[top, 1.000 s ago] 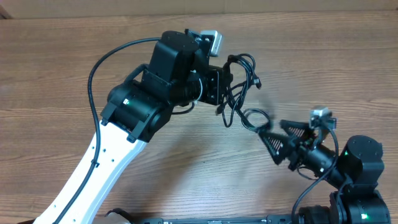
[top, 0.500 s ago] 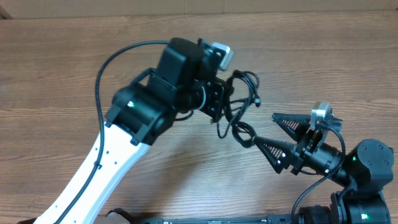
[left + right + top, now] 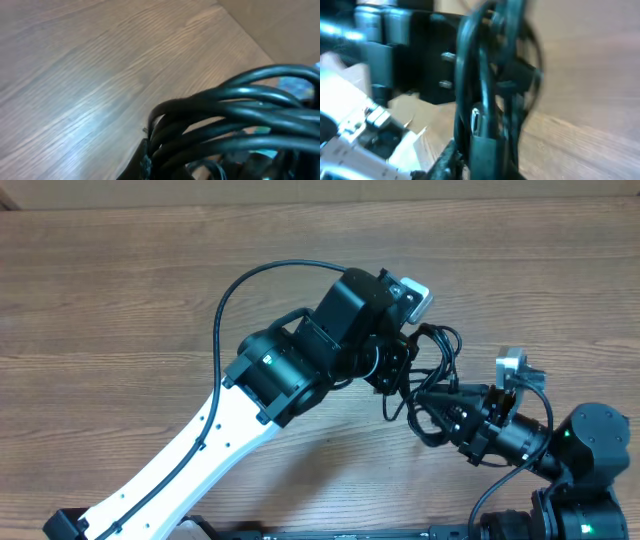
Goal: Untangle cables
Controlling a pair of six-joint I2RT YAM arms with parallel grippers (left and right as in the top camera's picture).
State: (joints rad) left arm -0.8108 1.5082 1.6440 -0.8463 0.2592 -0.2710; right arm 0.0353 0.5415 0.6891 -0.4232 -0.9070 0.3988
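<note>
The cables [image 3: 441, 352] are a bunch of thin black cords hanging in loops high above the wooden table, between my two grippers. My left gripper [image 3: 400, 372] comes in from the left and is shut on the bunch's upper left side. In the left wrist view the cables [image 3: 235, 107] fill the lower right as several parallel strands running out of the jaws. My right gripper [image 3: 428, 418] reaches in from the lower right and is shut on the bunch's lower loops. The right wrist view has the cables [image 3: 470, 65] rising straight up, with a plug end [image 3: 487, 150] between the jaws.
The wooden table [image 3: 120, 280] spreads bare to the left and along the back. The left arm's thick black cable [image 3: 232, 292] arcs over its white link [image 3: 190, 455]. The right arm's base [image 3: 590, 450] sits at the lower right corner.
The left arm has carried the bunch to the right, toward the right arm. The right gripper, wide open a moment ago, has closed on the lower loops.
</note>
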